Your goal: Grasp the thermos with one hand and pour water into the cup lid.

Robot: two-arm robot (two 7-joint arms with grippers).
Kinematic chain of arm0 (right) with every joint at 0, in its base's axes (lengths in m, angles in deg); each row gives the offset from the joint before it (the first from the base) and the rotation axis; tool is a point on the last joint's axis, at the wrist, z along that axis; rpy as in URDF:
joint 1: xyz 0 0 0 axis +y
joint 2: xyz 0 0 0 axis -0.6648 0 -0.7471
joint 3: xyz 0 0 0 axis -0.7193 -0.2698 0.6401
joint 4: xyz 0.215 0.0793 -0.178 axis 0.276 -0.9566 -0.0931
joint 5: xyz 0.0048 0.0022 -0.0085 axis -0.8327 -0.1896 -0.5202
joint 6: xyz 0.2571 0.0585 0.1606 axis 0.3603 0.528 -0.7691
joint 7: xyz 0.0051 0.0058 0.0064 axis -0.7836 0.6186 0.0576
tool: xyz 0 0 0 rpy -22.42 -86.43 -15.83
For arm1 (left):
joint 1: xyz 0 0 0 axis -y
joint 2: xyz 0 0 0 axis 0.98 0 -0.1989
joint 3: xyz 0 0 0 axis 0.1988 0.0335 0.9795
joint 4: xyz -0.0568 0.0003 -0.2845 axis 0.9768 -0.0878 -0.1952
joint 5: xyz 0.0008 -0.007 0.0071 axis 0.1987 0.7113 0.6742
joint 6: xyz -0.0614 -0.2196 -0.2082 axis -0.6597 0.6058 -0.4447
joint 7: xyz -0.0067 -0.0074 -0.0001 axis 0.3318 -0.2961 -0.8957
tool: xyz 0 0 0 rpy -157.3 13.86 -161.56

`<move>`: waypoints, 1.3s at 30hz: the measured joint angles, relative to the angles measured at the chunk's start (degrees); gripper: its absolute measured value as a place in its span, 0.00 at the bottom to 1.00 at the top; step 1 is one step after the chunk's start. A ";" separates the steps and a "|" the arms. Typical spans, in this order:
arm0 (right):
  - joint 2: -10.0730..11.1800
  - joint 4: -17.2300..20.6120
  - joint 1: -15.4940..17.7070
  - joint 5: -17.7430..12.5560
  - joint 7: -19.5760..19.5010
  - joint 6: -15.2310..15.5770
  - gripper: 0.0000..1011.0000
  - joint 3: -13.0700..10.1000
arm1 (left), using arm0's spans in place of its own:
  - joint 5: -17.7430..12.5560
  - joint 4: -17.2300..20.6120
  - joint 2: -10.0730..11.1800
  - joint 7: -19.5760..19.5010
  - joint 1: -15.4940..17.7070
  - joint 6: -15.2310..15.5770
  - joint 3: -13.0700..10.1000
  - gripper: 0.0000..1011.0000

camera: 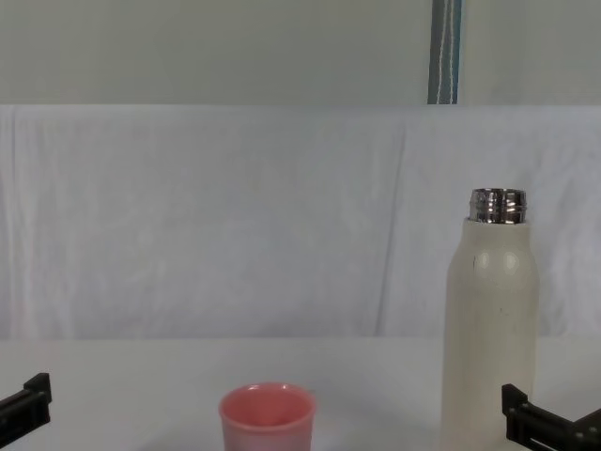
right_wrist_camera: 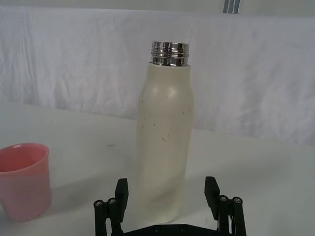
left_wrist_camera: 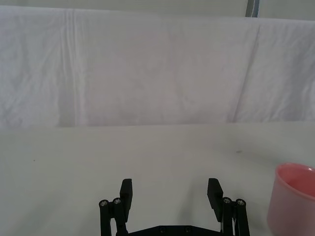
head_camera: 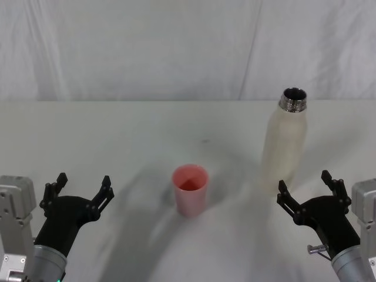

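Note:
The thermos (head_camera: 284,147) is a tall cream-white bottle with an open steel neck, standing upright at the right of the table. The cup lid (head_camera: 190,189) is a small pink cup, upright at the middle, well left of the bottle. My right gripper (head_camera: 304,181) is open, low over the table just in front of the thermos base. In the right wrist view the thermos (right_wrist_camera: 165,147) stands centred beyond the open right gripper (right_wrist_camera: 167,189), with the cup lid (right_wrist_camera: 22,179) off to one side. My left gripper (head_camera: 83,181) is open and empty at the near left, away from both.
A white cloth covers the table (head_camera: 117,135), and a white cloth backdrop (head_camera: 176,47) hangs along its far edge. A bare stretch of cloth lies between cup lid and thermos. The left wrist view catches the cup lid (left_wrist_camera: 293,201) at its edge.

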State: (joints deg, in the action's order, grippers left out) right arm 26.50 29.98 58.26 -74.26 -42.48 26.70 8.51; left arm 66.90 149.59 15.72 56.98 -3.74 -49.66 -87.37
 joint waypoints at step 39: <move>-2.30 -8.41 -8.65 -1.06 10.98 -0.07 0.99 -3.51 | 0.00 0.00 0.00 0.00 0.00 0.00 0.00 0.99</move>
State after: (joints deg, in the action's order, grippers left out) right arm 24.20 21.58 49.61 -75.33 -31.51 26.64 4.99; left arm 66.89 149.59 15.73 56.98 -3.74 -49.66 -87.38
